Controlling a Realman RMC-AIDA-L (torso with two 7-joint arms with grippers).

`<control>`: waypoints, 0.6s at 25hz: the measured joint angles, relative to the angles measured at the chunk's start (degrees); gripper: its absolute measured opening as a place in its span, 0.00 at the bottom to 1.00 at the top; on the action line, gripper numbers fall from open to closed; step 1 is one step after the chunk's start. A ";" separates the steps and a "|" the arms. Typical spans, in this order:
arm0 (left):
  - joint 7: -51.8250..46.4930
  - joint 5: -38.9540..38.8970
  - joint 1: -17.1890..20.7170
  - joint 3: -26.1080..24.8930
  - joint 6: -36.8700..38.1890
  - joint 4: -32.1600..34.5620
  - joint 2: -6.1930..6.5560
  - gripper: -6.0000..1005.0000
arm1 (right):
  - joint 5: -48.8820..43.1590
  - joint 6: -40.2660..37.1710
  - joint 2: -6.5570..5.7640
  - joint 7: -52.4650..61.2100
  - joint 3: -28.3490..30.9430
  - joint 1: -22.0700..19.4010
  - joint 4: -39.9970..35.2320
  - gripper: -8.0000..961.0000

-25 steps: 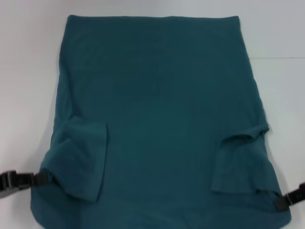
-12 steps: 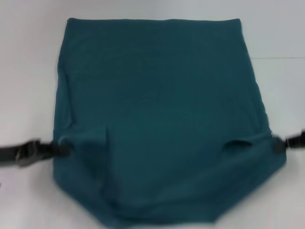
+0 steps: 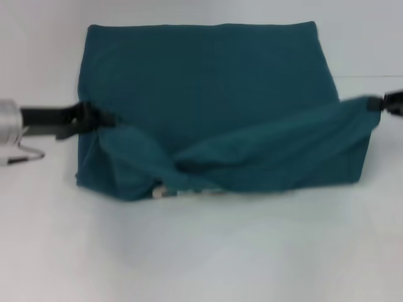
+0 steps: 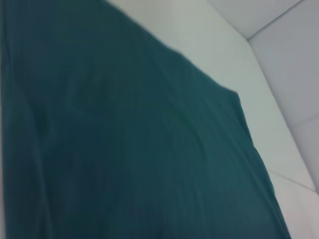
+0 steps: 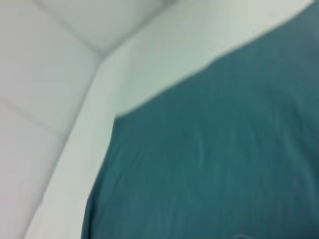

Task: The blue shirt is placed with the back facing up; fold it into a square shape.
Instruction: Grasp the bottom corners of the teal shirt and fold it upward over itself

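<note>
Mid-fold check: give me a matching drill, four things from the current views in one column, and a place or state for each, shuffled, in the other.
Things:
1. left gripper
2. right gripper
3. dark teal-blue cotton T-shirt
4. white table

States:
A. bare in front of the folded cloth
B. pinching the raised cloth edge on the robot's right
C. near half lifted and carried over the far half
D. pinching the cloth edge on the robot's left

Pairs: 1-D, 2-B, 3-C, 4-A
</note>
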 joint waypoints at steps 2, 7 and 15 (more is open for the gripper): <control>-0.92 0.00 -2.24 1.90 -4.75 -1.06 0.30 0.03 | 1.89 4.42 0.78 -0.49 -0.36 0.49 0.16 0.06; -0.99 0.02 -4.10 7.77 -19.80 -2.01 -2.17 0.03 | 2.66 16.31 2.12 -4.39 -2.63 3.73 4.43 0.06; 2.14 -0.30 -3.93 16.97 -34.96 -2.24 -5.39 0.03 | 2.26 35.12 4.05 -3.46 -16.11 7.31 8.32 0.07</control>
